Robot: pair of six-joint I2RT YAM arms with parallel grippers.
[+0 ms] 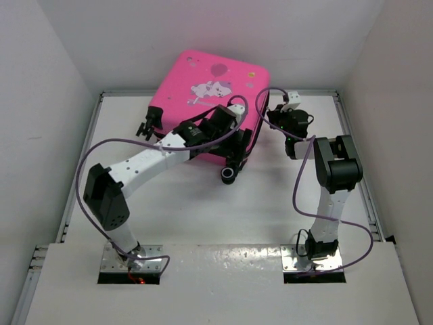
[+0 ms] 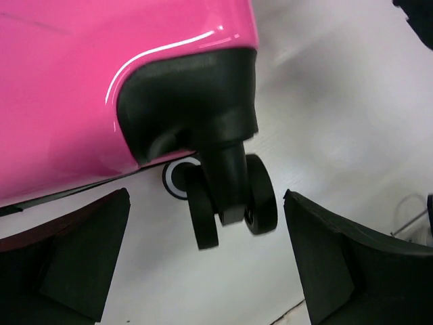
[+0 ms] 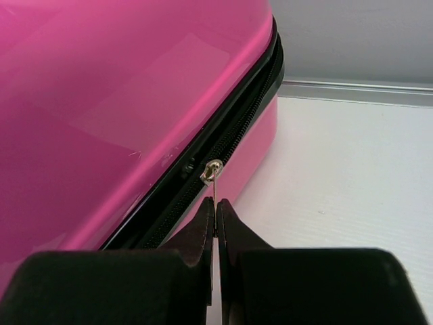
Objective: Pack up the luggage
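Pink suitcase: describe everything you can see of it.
The bright pink glossy hard-shell suitcase lies closed, lid up, on the white table's far side. A white cartoon animal print marks the lid; black twin wheels sit on black corner mounts; a black zipper runs round the seam. The right end effector is shut on its metal zipper pull; the open left end effector flanks a wheel untouched.

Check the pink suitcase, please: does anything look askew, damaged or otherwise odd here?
Only the angle. The pink suitcase lies flat but turned askew to the table edges, one corner toward the back wall. The right gripper pinches its zipper pull. No damage or spill shows.
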